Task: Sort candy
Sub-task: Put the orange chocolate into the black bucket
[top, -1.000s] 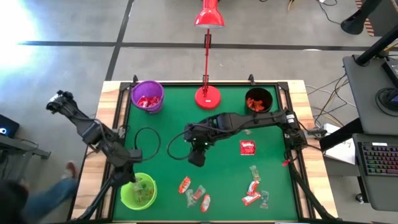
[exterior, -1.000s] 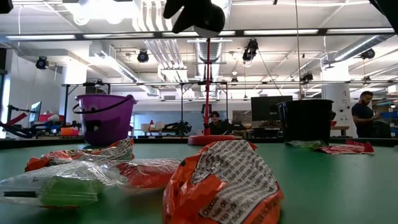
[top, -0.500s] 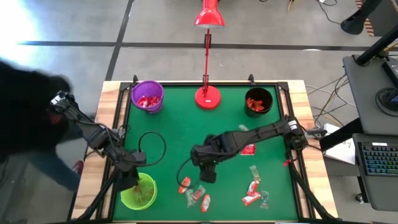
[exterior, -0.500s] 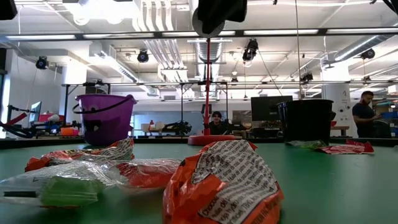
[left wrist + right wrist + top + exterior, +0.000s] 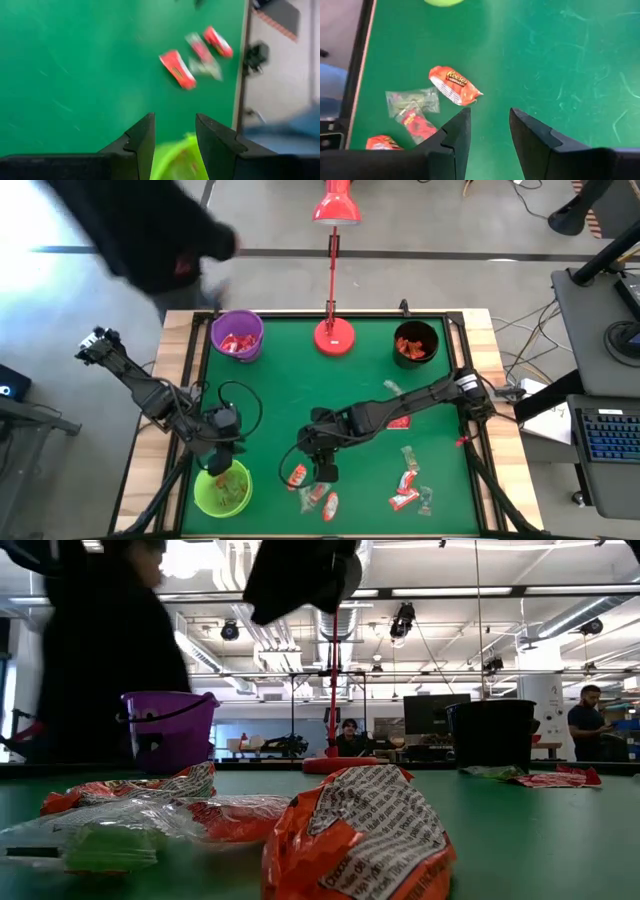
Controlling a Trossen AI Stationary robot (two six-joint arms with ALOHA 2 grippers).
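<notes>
Three cups: purple cup (image 5: 237, 336) upper left, red candy inside; black cup (image 5: 416, 341) upper right, orange candy; green cup (image 5: 222, 489) lower left.
My left gripper (image 5: 222, 463): parted, empty, over green cup.
My right gripper (image 5: 323, 471): parted, empty.
Loose candy (image 5: 297, 476): bottom centre.

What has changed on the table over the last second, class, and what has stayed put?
The right gripper moved from mid-table toward the near edge, its fingers open above the orange candy. The left gripper stayed over the green cup and opened. A dark-clothed person passed along the far-left side. The candy, purple bucket, black cup and lamp stayed put.
</notes>
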